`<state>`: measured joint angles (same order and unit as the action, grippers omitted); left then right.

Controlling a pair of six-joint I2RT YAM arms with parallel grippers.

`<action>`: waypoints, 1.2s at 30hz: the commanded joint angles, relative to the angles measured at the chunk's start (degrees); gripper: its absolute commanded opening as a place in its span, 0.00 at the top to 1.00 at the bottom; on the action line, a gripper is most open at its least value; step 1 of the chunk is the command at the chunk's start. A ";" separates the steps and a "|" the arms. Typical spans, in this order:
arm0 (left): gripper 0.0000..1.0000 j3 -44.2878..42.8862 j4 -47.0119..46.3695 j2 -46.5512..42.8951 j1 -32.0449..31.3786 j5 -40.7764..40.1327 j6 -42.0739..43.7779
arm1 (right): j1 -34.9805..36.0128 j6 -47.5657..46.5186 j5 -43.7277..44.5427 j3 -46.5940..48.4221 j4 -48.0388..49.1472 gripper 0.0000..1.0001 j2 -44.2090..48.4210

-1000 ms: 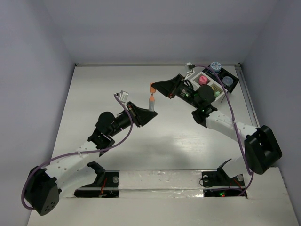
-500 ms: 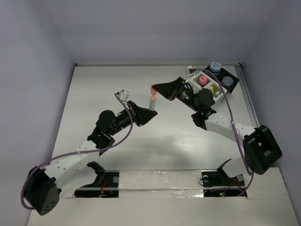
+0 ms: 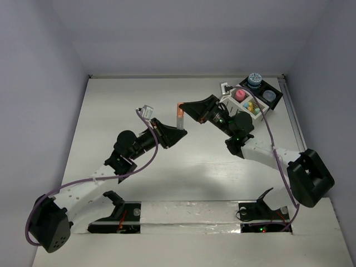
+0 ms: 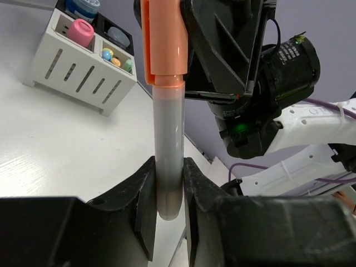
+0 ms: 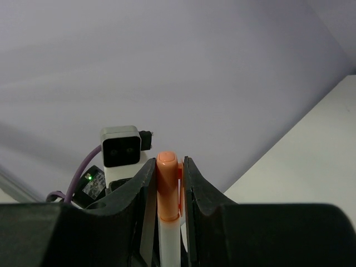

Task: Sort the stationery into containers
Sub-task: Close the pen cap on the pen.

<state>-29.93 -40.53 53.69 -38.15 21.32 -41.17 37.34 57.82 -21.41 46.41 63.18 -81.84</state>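
Bridging both grippers above the tabletop (image 3: pixel 122 100): pen (image 3: pixel 179 118), long axis running gripper to gripper. Left gripper (image 4: pixel 168 183) is clamped on the grey barrel end, right gripper (image 5: pixel 168 178) on the orange cap. White box (image 4: pixel 72 75) sits behind the right arm, so the right is nearer.

Orange-capped pale grey pen (image 4: pixel 168 139), white slatted box (image 4: pixel 75 75), pink bottle cap (image 4: pixel 81 32), blue-patterned pot (image 3: pixel 255 78)
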 commanded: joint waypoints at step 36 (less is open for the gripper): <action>1.00 -7.50 -6.60 -10.53 0.62 -0.83 2.57 | 1.07 13.91 -33.87 -5.27 19.63 1.00 -5.53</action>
<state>-30.57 -31.16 48.23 -39.13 29.52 -40.97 36.03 70.98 -37.60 44.18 78.63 -88.03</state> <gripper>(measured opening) 0.160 0.264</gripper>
